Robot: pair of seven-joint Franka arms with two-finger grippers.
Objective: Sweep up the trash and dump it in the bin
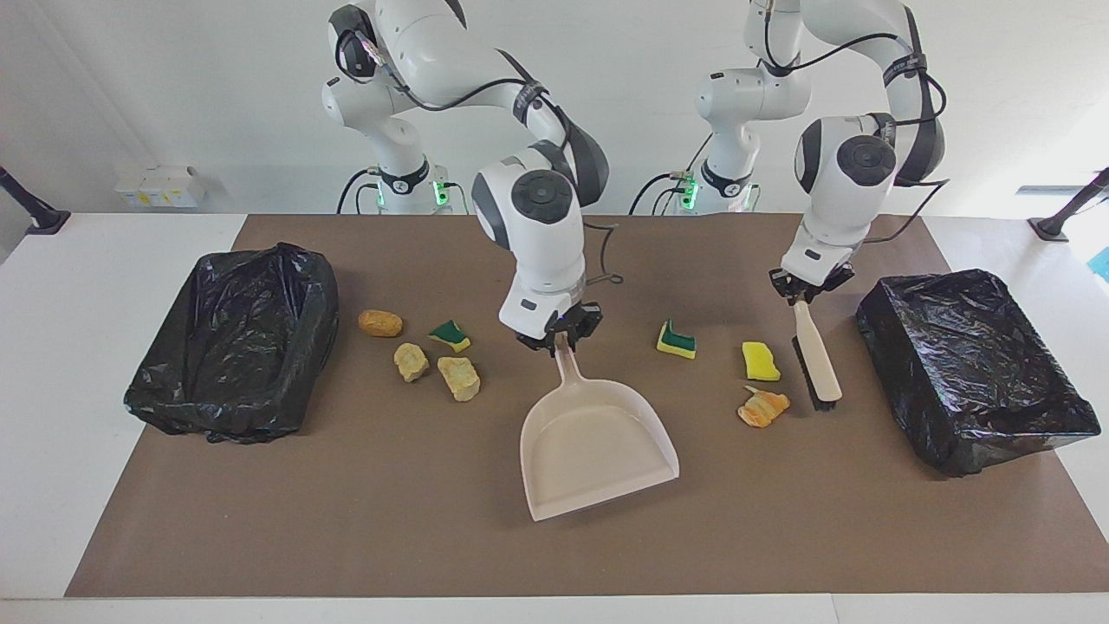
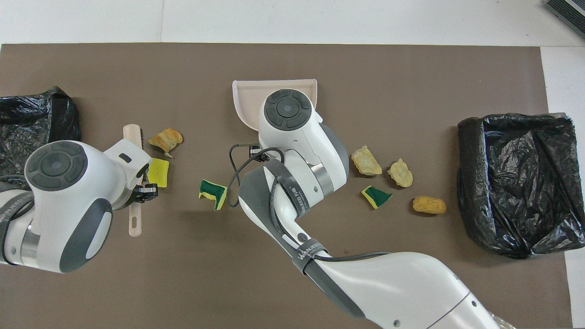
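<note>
- Seven bits of trash are seen on the brown mat [image 1: 346, 520]: a yellow sponge piece [image 1: 761, 361] and a piece of croissant [image 1: 762, 406] lie just beside the brush [image 1: 814, 360], and a green-faced sponge piece [image 1: 677, 340] lies between the brush and the dustpan [image 1: 598, 446].
- Three foam chunks [image 1: 458, 378] and another green-faced piece [image 1: 450, 334] are gathered between the dustpan and the bin [image 1: 230, 342] at the right arm's end of the table.
- The dustpan's handle is clamped in the right hand [image 1: 559, 338]; the pan is tilted.
- The brush's handle is clamped in the left hand [image 1: 808, 290], bristles near the mat.
- A second bin [image 1: 975, 373] is seen beside the brush.
</note>
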